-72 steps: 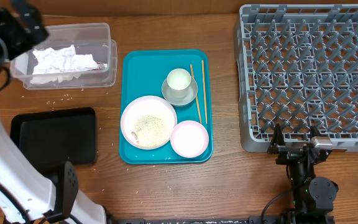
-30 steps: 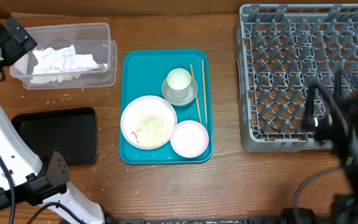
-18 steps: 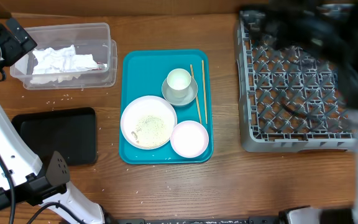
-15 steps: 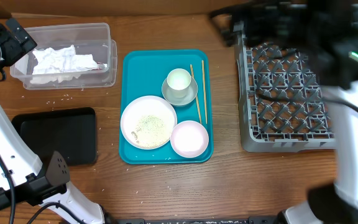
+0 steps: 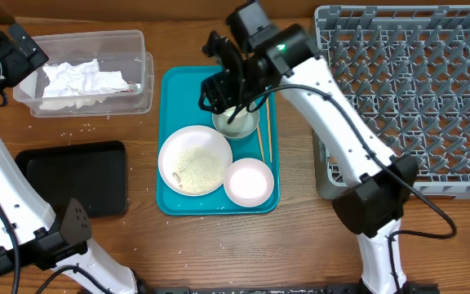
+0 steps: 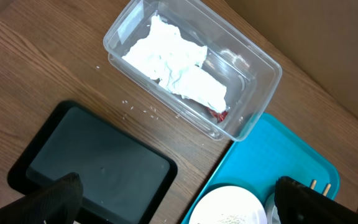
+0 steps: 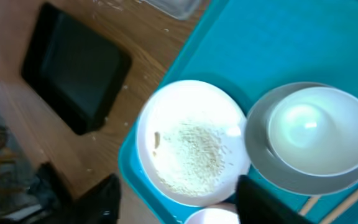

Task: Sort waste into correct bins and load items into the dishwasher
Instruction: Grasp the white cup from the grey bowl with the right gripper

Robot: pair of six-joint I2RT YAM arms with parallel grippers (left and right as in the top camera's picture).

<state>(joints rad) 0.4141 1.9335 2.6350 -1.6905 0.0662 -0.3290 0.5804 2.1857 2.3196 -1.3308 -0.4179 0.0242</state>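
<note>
Hovering above the teal tray (image 5: pixel 182 90): right pincer (image 5: pixel 223 100), fingers about half open with nothing between them, as its wrist view shows. It is poised over the small cup (image 5: pixel 237 114) and the edge of the large plate (image 5: pixel 194 159); it touches neither.

Left pincer (image 6: pixel 179 190): fingers well apart, empty. It is held beside the clear tub (image 5: pixel 88 73) at the far left of the surface (image 5: pixel 300 245).

Waste. Napkins (image 6: pixel 173 62) and red-and-white wrapper (image 6: pixel 216 114): inside the clear tub. Rice (image 7: pixel 194 149): heaped on the large plate, with a few loose grains (image 5: pixel 76 129) on the surface in front of the tub. Black tray (image 5: pixel 72 175): nothing visible in it.

Dishes, all on the teal tray. Small cup seated in the bowl (image 5: pixel 250 129). Small plate (image 5: pixel 249 181) just beside the large plate. Chopsticks (image 5: pixel 261 139) along the tray's right side, next to the bowl. Dish rack (image 5: pixel 414 90): at the right, no dishes in it.

Step in hand, by judgement: paper waste is sorted and the right arm is starting on the dishes, the cup the likeliest first pick. The next move calls for a straight descent, one finger inside the cup's rim and one outside. Then a firm close, a lift clear of the bowl and a carry across to the rack. The rice wants tipping out before its plate is racked.
</note>
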